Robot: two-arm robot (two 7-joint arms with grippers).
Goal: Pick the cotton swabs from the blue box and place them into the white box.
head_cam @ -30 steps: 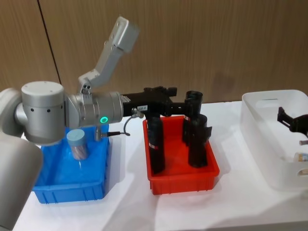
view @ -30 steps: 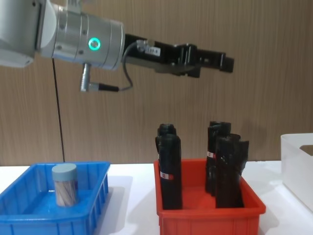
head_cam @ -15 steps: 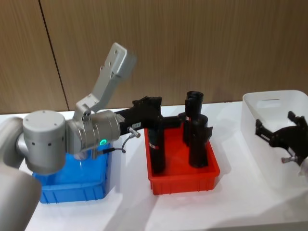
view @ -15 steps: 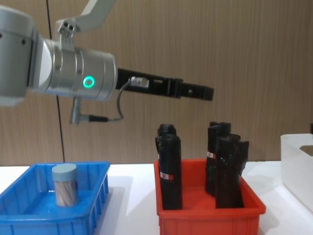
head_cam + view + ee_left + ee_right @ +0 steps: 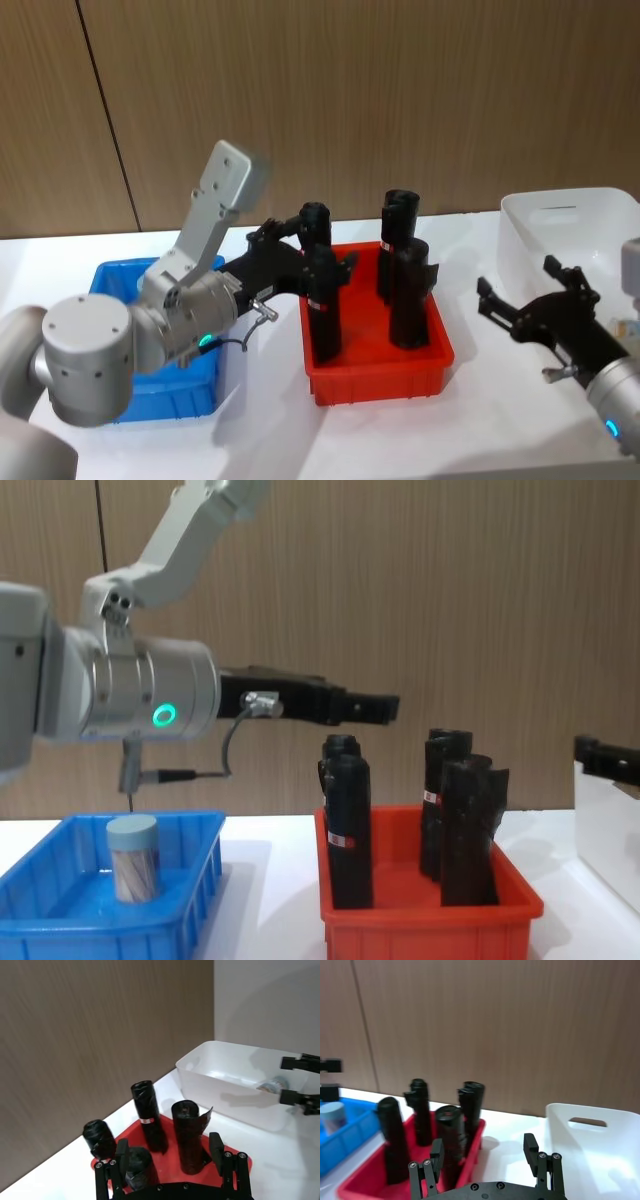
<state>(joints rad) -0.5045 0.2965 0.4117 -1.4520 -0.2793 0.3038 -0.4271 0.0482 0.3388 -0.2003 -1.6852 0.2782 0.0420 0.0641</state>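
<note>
Trouble could come from the tall black cylinders with red labels (image 5: 348, 825) standing in the red plastic bin (image 5: 425, 930). The left end effector (image 5: 385, 708) hangs just above the nearest one, apart from it, and a low swing toward the shallow bright blue plastic box (image 5: 60, 932) would likely knock a cylinder over. The one clear plastic jar of cotton swabs with a grey-blue lid (image 5: 132, 857) stands upright inside that blue box, below the left end effector and well back along its arm. The reach ahead probably calls for drawing back and dropping in over the box's rim. The jar looks round, smooth and light, so an off-centre pinch could tip it or let it slip out. The left end effector's fingers (image 5: 107, 1180) are spread wide apart, holding and touching nothing. The right end effector (image 5: 517, 277), also spread open and empty, hovers over the white counter (image 5: 270, 420) between the red bin and the plain white plastic box (image 5: 560, 215). With both arms near the red bin, a crossing path could bring them together. What looks like another jar (image 5: 272, 1084) lies inside the white box, though it is too small to be sure.
</note>
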